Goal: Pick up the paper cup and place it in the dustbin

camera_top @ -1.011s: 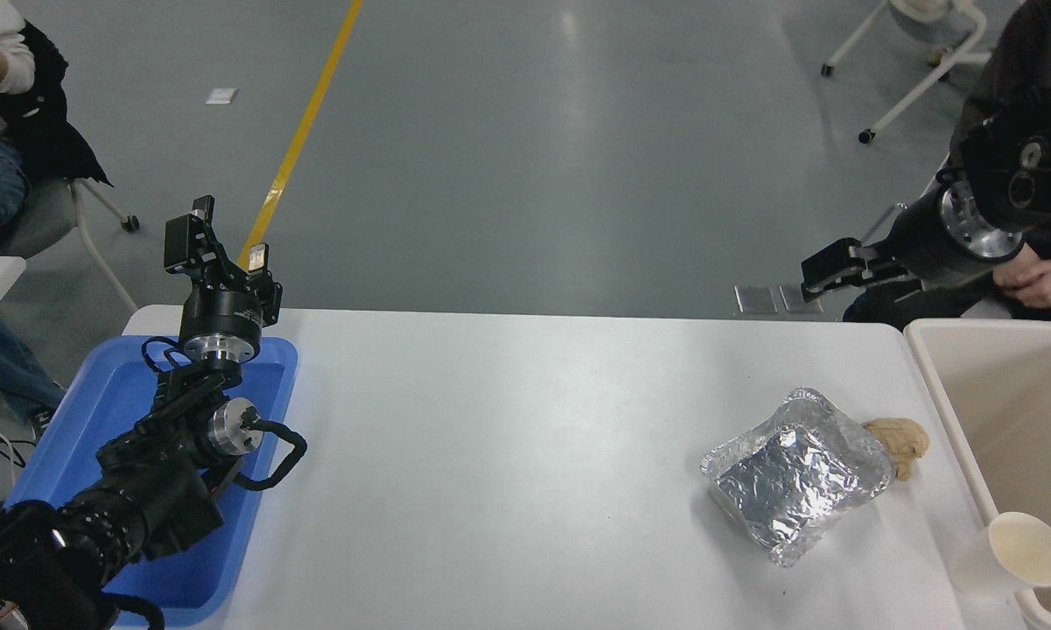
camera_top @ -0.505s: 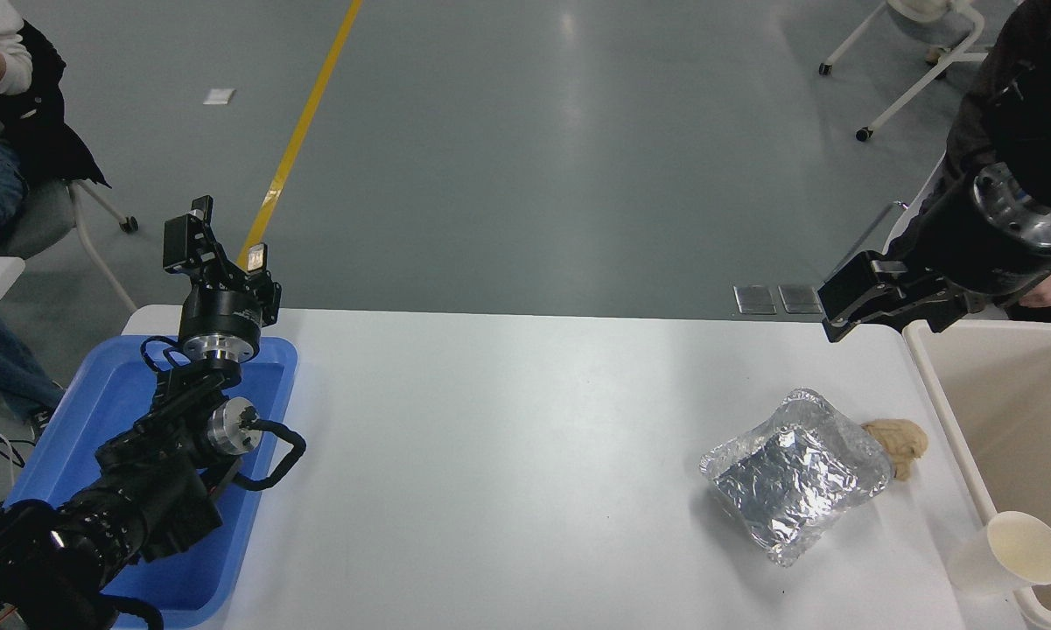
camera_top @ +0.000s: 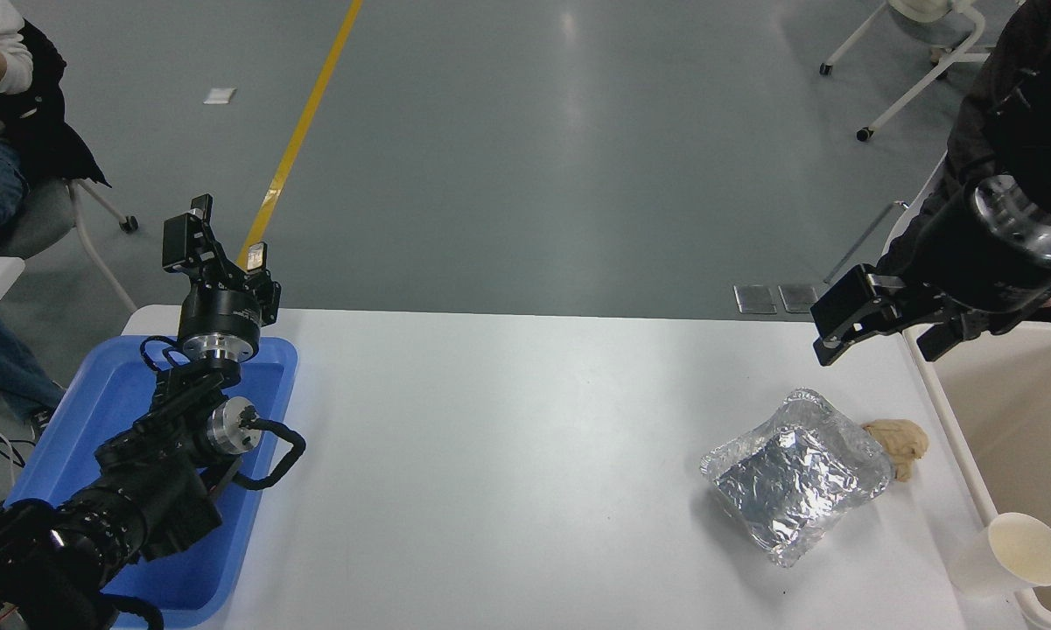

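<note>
White paper cup (camera_top: 1011,556) stands untouched at the table's (camera_top: 525,455) near right corner, touching the dustbin (camera_top: 949,420); grasp and drop remain. Farther off, the right gripper (camera_top: 884,328) hovers, fingers apparently spread, arm cropped. Left gripper (camera_top: 214,249), fingers spread, parks over the tray (camera_top: 61,437).

**One high head view over the table**

The scene is viewed from high on the robot's side, facing forward and down. The white table (camera_top: 525,455) fills the lower half; grey floor is seen beyond. No second view is given.
</note>
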{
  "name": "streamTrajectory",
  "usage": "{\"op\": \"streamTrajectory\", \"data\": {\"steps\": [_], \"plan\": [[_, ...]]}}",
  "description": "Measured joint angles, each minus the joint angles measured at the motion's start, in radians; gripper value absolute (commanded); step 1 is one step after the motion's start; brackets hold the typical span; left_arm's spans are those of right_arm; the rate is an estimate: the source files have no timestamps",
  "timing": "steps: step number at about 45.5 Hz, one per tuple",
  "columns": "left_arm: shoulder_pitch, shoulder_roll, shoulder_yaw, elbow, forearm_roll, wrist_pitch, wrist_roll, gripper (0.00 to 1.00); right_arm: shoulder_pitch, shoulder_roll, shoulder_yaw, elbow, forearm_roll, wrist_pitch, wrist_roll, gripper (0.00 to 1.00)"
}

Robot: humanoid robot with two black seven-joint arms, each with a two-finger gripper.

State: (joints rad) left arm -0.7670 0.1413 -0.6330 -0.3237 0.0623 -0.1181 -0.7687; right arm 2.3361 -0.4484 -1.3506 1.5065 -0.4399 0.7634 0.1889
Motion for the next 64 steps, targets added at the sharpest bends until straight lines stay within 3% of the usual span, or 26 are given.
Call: {"op": "streamTrajectory", "data": {"steps": [30,41,64], "plan": [[0.0,0.0,0.001,0.0,-0.001,0.0,-0.001,1.0,-0.223,-0.436,0.022,-0.08,-0.526,-0.079,0.001,1.0],[0.001,0.0,0.001,0.0,-0.001,0.0,-0.003,1.0,-0.417,-0.525,0.122,-0.171,-0.624,-0.177,0.001,1.0],[0.001,0.0,0.001,0.0,-0.001,0.0,-0.003,1.0,-0.83,-0.561,0.366,-0.343,-0.706,-0.352,0.001,1.0]]}}
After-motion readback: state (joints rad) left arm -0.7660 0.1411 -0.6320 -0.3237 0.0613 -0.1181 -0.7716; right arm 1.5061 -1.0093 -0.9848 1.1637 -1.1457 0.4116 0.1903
